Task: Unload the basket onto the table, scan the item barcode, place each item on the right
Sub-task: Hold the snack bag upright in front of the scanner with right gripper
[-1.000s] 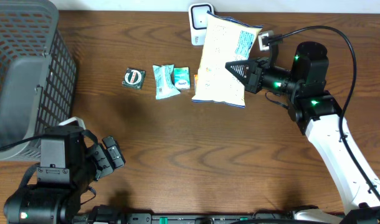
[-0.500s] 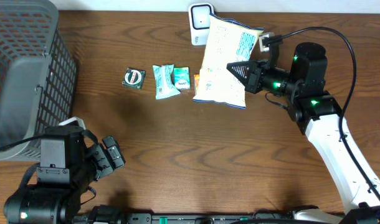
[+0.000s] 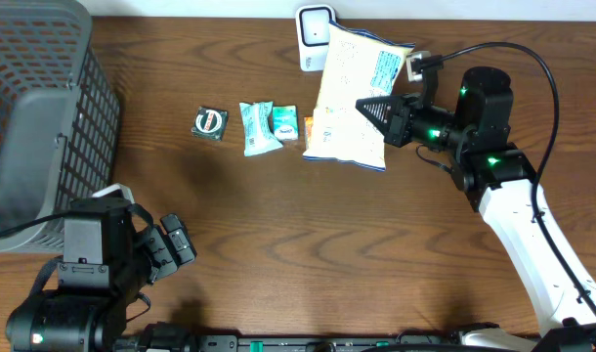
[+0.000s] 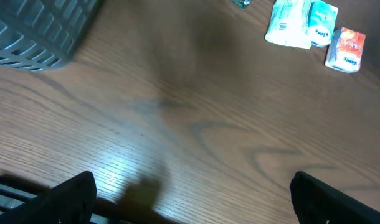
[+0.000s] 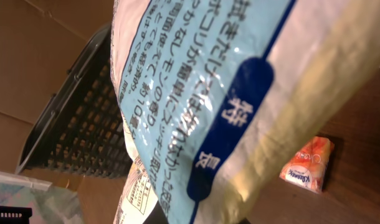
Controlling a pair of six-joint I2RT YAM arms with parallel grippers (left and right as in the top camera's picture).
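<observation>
The bag of cleaning wipes, a large cream pkt w/ a pale blue printed panel, is gripped at its right edge by the R gripper (image 3: 368, 106). The black fingers are closed tight, w/ the bag's edge pinched between them. The bag is held over the far centre of the wooden table (image 3: 327, 244). Its upper left corner is just beside the white scanner (image 3: 316, 34), which stands at the table's back edge. In the overhead view its lower left corner is laid over part of an orange tissue pkt (image 3: 306, 125). The R wrist view is mostly filled by the bag, tilted, w/ the blue panel and its Japanese print turned to the camera. There the orange pkt is seen lower down on the table, and the grey mesh basket (image 3: 34, 108) further off. Whether a barcode faces the scanner cannot be told. To the left of the bag a short row is formed on the table. Next to the orange pkt are two teal tissue packs (image 3: 269, 126) side by side, and a little apart from them a dark green pkt (image 3: 210, 122) w/ a round logo. The basket is set at the table's far left edge, well apart from the bag. The L gripper (image 4: 190, 180) is kept raised at the near left, by the basket. Its fingers are spread fully wide w/ nothing between them, only bare wood below.
</observation>
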